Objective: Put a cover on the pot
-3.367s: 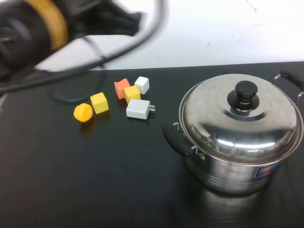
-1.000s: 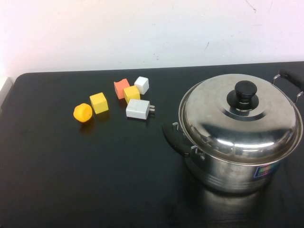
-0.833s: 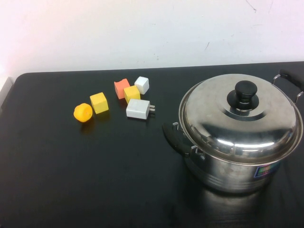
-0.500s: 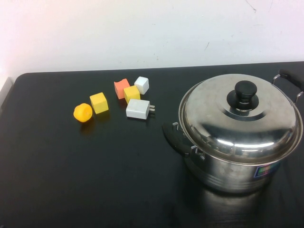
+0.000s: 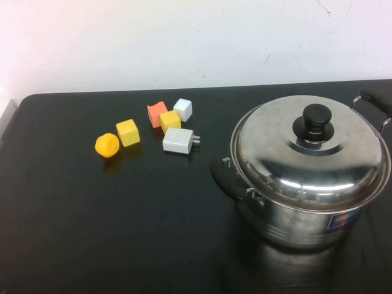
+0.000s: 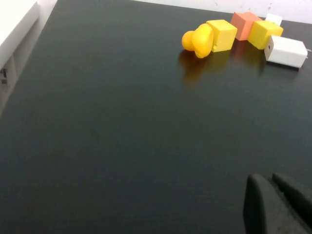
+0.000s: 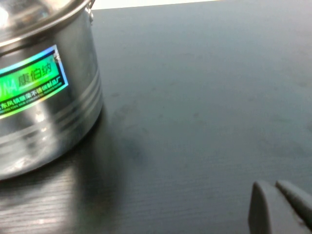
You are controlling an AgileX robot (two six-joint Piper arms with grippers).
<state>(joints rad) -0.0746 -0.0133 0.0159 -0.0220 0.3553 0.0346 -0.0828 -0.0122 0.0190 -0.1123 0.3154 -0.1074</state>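
The left gripper shows only in its own wrist view, as two dark fingertips pressed close together with nothing between them, low over bare black table. Ahead of it, close together, lie a small yellow rounded piece, a yellow cube, an orange block, a second yellow cube and a white plug-in charger.

The right gripper likewise appears only in its wrist view, its grey fingertips drawn nearly together and holding nothing, hovering over the table near the pot. The pot's steel wall carries a shiny green-tinted sticker with printed characters. Neither gripper appears in the high view.

From the high view, the pot stands on the robot's right side of the table. The domed steel lid with its black knob sits on top of it, covering the opening. A black side handle juts toward the left, another shows at the far right. The small blocks, including a white cube, lie grouped on the left, far half of the table, well apart from the pot.
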